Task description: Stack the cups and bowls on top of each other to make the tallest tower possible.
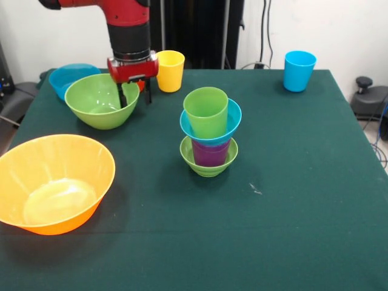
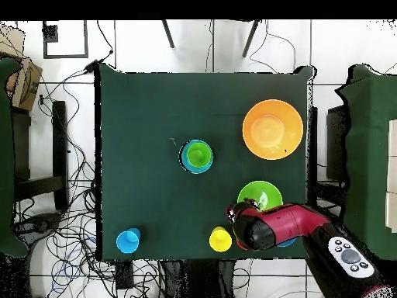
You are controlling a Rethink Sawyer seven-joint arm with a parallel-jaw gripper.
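the gripper (image 1: 134, 97) hangs at the medium green bowl (image 1: 100, 100), its jaws parted astride the rim on the side facing the yellow cup (image 1: 170, 70), one finger inside and one outside. nothing looks clamped yet. the tower (image 1: 210, 134) stands mid-worktop, well apart, nearer the front camera.

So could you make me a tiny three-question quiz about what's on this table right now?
1. True or false: the gripper is at the medium green bowl's rim.
2. Which cup tops the tower? A) yellow B) green C) light blue
3. Fill in: the biggest bowl on the table is coloured ____.

Key:
1. True; it reaches down at that rim.
2. B, the green cup; the yellow cup and light blue cup stand apart.
3. Orange, the orange bowl.
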